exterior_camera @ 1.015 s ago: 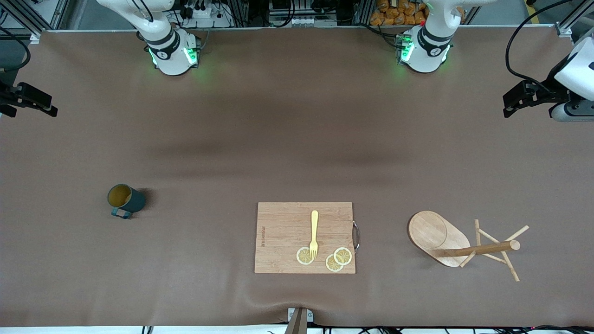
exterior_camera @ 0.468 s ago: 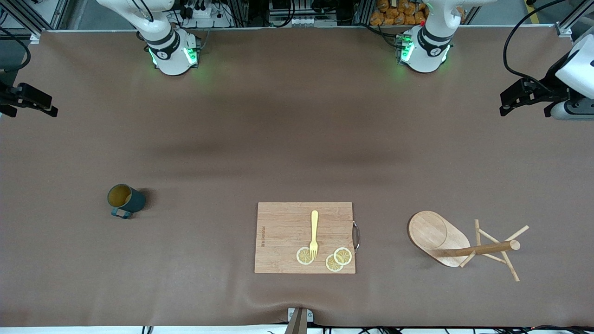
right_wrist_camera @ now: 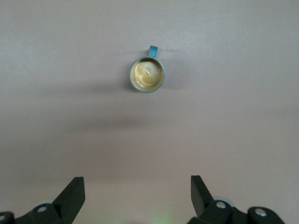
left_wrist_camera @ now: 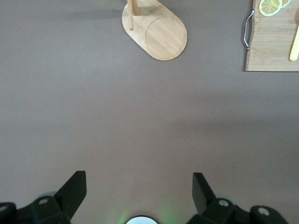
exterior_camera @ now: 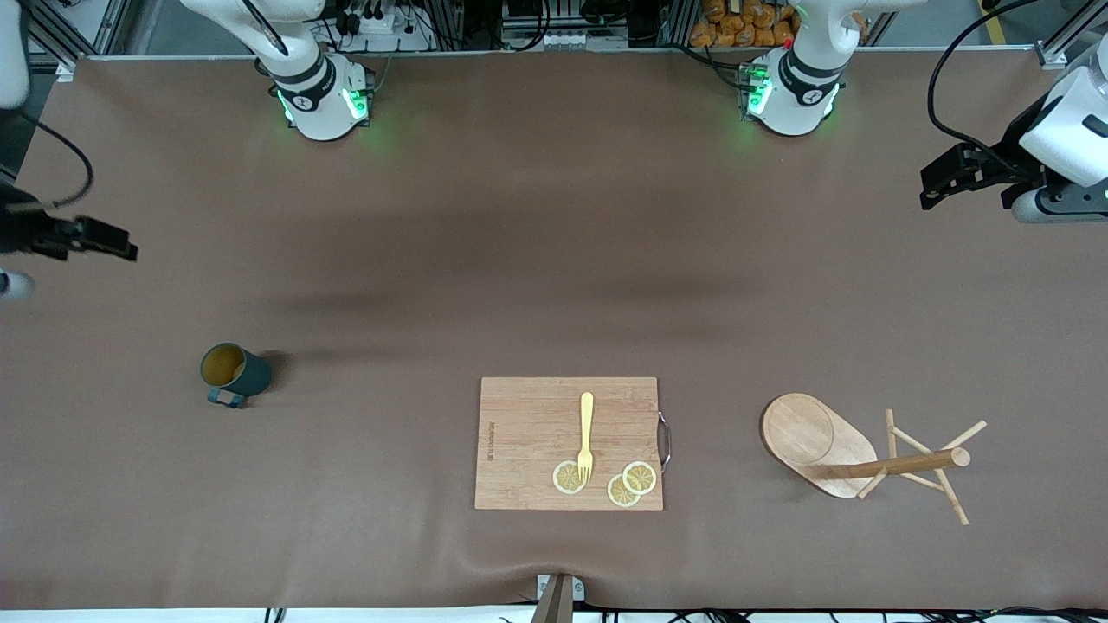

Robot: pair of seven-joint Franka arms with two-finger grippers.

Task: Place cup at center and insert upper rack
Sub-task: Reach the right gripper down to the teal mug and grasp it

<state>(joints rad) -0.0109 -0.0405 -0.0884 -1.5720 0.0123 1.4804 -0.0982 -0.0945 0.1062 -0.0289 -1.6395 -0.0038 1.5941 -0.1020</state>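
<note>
Front view: both arms are up over the two ends of the table (exterior_camera: 554,260). Right gripper (exterior_camera: 117,247) hangs over bare cloth at the right arm's end, its jaws spread with nothing between them. Left gripper (exterior_camera: 933,173) hangs over bare cloth at the left arm's end, likewise spread and empty.

Right wrist view only: the cup (right_wrist_camera: 146,74) is seen from above, upright, mouth up, tan interior showing, well apart from the fingers (right_wrist_camera: 72,193).

Left wrist view only: the oval base of the upper rack (left_wrist_camera: 156,30) and the metal handle of the cutting board (left_wrist_camera: 273,46) show, well apart from the fingers (left_wrist_camera: 74,191).

Open room: bare cloth lies between each gripper and its object.

Orientation: the cup (exterior_camera: 234,372) has its handle toward the front camera. The upper rack (exterior_camera: 866,454) stands upright, pole pointing up, base toward the cutting board (exterior_camera: 567,441), which carries a fork (exterior_camera: 586,433) and lemon slices (exterior_camera: 628,484).
</note>
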